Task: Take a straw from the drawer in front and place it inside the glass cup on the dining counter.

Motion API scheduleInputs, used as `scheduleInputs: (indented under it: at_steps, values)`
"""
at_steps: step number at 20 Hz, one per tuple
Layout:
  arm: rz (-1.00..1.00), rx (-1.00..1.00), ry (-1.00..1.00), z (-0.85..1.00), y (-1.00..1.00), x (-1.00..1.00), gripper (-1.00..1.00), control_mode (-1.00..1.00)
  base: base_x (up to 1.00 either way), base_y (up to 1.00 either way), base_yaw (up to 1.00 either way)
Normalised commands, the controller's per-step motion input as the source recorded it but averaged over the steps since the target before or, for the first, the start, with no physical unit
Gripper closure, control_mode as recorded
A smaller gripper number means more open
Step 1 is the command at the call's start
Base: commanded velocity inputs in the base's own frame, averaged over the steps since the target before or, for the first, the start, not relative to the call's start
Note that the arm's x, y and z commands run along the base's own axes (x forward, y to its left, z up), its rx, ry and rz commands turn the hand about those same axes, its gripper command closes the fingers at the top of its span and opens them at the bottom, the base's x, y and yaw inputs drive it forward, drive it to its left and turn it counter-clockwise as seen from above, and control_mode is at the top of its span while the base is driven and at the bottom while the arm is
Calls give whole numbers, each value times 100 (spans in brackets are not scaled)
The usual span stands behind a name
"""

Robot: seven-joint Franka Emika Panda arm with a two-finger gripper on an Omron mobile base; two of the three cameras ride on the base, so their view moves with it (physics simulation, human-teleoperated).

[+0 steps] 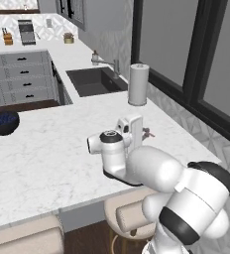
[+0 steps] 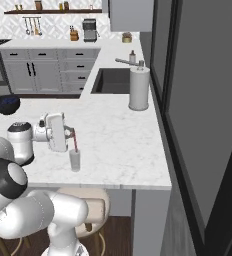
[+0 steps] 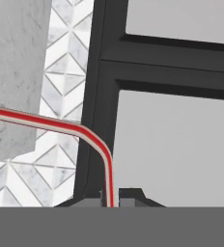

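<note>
My gripper (image 2: 72,134) is shut on the straw (image 2: 75,142), a thin red-pink stick that hangs down from the fingers. Its lower end reaches the mouth of the glass cup (image 2: 75,161), a small translucent tumbler standing on the white marble dining counter (image 2: 118,145) right below the hand. From the left base view the gripper (image 1: 145,133) sits past my wrist, and a pink bit of the straw (image 1: 149,134) pokes out beside it. In the hand view the straw (image 3: 85,132) rises from between the fingertips (image 3: 131,195) and bends left. The drawer is out of view.
A white paper-towel roll (image 2: 138,89) stands farther along the counter by the dark sink (image 2: 113,80). A dark bowl (image 2: 6,104) sits at the counter's left. Dark-framed windows line the right side. Beige stools (image 2: 88,200) stand under the counter's near edge.
</note>
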Motion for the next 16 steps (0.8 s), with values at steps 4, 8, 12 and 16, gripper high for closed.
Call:
scheduleInputs:
  at_steps: [4, 8, 12, 16]
  values:
    - [0, 0, 0, -10, 0, 0, 100, -100, 0, 0, 0]
    - [0, 0, 0, -8, 0, 0, 100, -100, 0, 0, 0]
    - [0, 0, 0, -16, 0, 0, 100, -100, 0, 0, 0]
    - [1, 1, 2, -24, 0, 0, 100, -100, 0, 0, 0]
